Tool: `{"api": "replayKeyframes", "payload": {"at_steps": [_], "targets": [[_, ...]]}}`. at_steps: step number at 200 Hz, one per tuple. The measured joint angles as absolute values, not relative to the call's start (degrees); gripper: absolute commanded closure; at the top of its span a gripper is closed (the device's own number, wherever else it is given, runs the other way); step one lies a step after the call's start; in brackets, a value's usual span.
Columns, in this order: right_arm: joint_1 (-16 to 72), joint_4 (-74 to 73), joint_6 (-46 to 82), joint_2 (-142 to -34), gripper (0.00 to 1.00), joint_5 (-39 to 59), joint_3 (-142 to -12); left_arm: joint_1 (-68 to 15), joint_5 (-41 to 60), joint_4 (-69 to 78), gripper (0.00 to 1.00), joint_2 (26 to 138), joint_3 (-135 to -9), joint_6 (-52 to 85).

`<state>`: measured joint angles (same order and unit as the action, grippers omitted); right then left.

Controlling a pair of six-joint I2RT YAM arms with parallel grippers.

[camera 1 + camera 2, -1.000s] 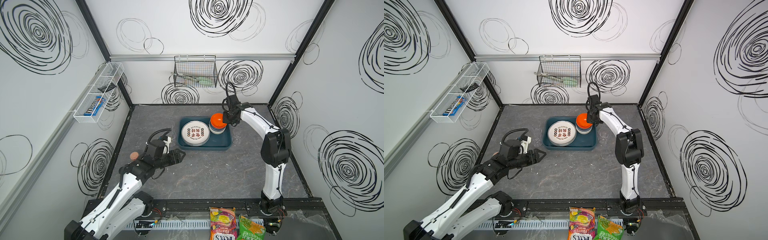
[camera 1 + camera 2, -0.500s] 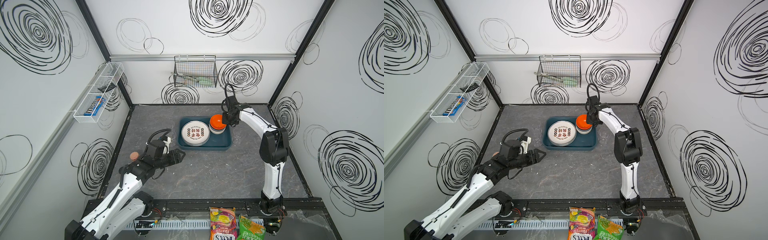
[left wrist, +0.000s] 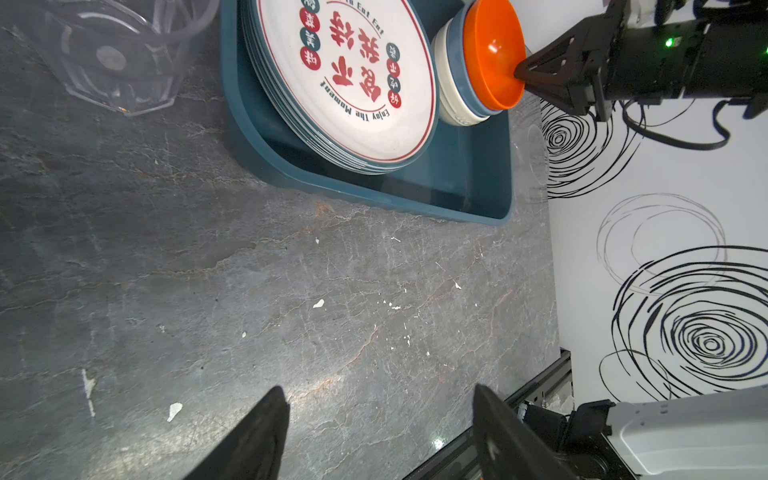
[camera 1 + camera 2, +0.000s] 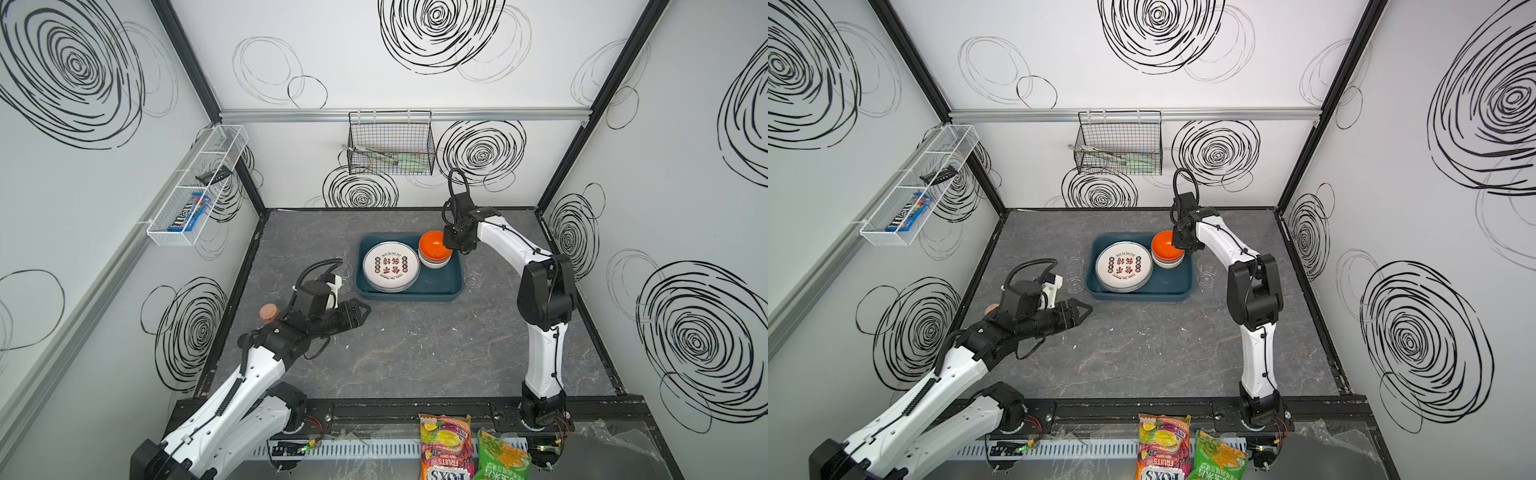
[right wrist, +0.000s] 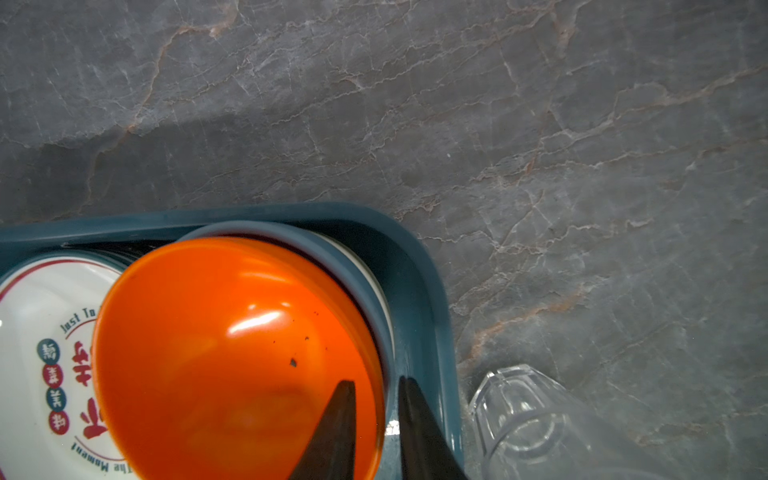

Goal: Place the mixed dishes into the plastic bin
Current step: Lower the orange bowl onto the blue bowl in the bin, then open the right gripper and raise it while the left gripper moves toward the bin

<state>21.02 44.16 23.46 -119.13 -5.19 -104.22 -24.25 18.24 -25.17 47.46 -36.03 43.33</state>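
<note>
Orange bowl [image 5: 232, 353]: atop bowl stack [image 5: 340, 257], plastic bin [image 5: 424, 291] rear right corner, toward worktop's rear edge. Right gripper [image 5: 376, 380]: jaws narrowly apart astride its rim. Left gripper [image 3: 377, 388]: wide apart, empty. Hazard: skewed withdrawal could snag rim, toppling stack; neighbouring tumbler [image 5: 523, 411] could be struck.

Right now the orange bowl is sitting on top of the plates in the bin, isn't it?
No. The orange bowl sits on top of the blue and cream bowls, beside the plates, in the bin. The left wrist view shows it.
</note>
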Motion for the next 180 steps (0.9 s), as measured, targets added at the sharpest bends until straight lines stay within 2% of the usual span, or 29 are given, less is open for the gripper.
{"api": "replayKeyframes", "payload": {"at_steps": [64,140,180], "targets": [[21.04,44.05,23.79,-117.75,0.7,-5.23,-103.7,-24.25,18.09,-25.19,0.26,46.98,-36.01,43.62],[21.17,42.41,24.18,-105.95,0.69,-4.78,-97.3,-22.68,16.21,-27.0,0.27,46.41,-36.64,43.51],[21.54,39.66,24.16,-101.82,0.69,-0.78,-91.0,-20.86,14.68,-27.81,0.29,47.55,-38.0,43.27]]}}
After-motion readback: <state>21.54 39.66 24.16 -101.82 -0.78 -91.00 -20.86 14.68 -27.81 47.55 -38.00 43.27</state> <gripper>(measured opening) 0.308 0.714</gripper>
